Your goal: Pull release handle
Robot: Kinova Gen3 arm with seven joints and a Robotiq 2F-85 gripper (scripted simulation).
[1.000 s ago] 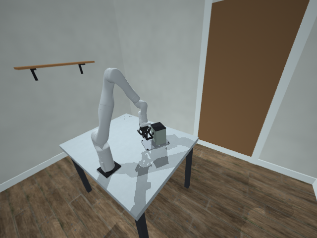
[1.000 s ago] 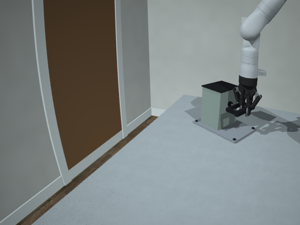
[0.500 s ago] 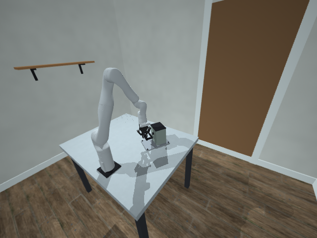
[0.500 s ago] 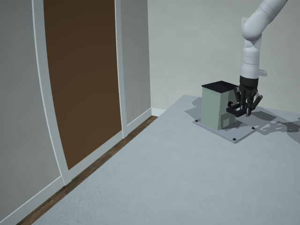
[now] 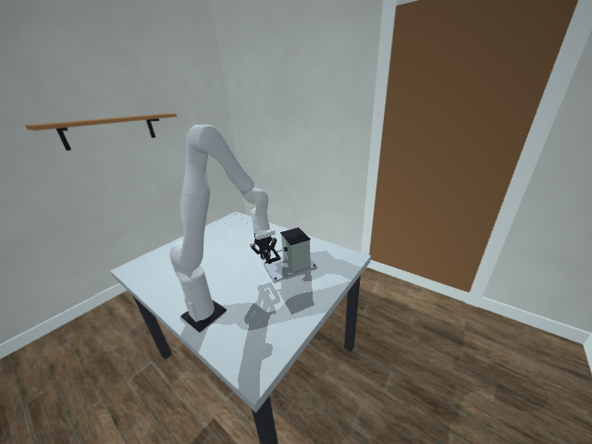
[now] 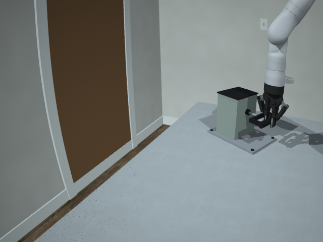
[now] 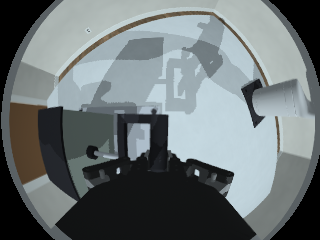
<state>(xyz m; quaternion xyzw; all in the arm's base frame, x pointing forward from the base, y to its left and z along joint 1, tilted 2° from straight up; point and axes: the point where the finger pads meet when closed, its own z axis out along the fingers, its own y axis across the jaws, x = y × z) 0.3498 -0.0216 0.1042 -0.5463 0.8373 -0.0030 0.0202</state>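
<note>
A pale green box (image 5: 297,252) (image 6: 232,117) (image 7: 63,150) with a black top stands on a grey baseplate (image 5: 276,273) (image 6: 257,147) bolted to the table. A black loop-shaped release handle (image 6: 257,120) (image 7: 139,135) (image 5: 272,259) sticks out of its side on a thin rod (image 6: 252,114). My gripper (image 6: 268,121) (image 5: 265,252) points straight down and is shut on the handle's outer bar. The rod shows drawn a short way out of the box. The fingertips are hidden in the wrist view by the gripper body.
The grey table (image 5: 229,267) (image 6: 182,182) carries the arm's base (image 5: 203,316) at its near left. A brown door (image 5: 459,143) (image 6: 88,85) stands beyond the table. A wooden shelf (image 5: 100,121) hangs on the left wall.
</note>
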